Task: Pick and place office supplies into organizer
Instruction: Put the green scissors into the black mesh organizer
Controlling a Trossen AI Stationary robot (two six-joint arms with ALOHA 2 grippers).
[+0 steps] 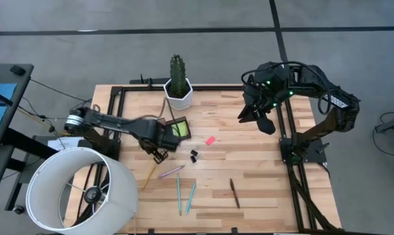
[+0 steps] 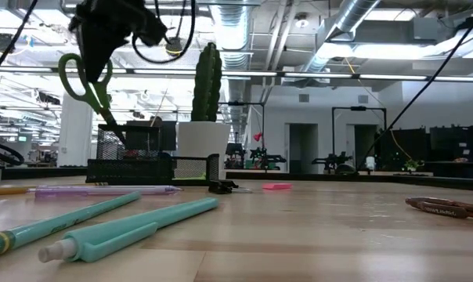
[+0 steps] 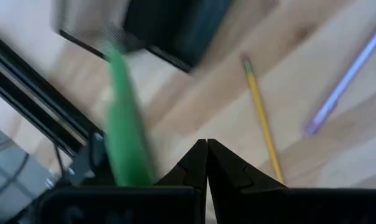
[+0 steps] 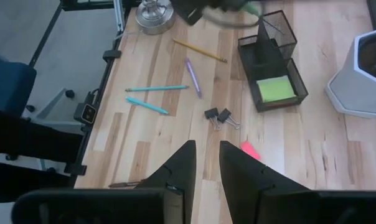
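Low view — left end effector (image 2: 103, 59) shut and empty near green-handled scissors (image 2: 86, 82) standing in organizer (image 2: 131, 168); cactus pot (image 2: 201, 141) behind.

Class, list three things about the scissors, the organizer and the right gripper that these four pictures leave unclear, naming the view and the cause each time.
1. Scissors: in the low view the blade tips vanish behind the organizer mesh; whether they touch bottom is hidden.
2. Left wrist view: motion blur smears the scissors; the outline of their handles is unreadable.
3. Right gripper: low view leaves its fingers out of frame; their height above the table is unclear.
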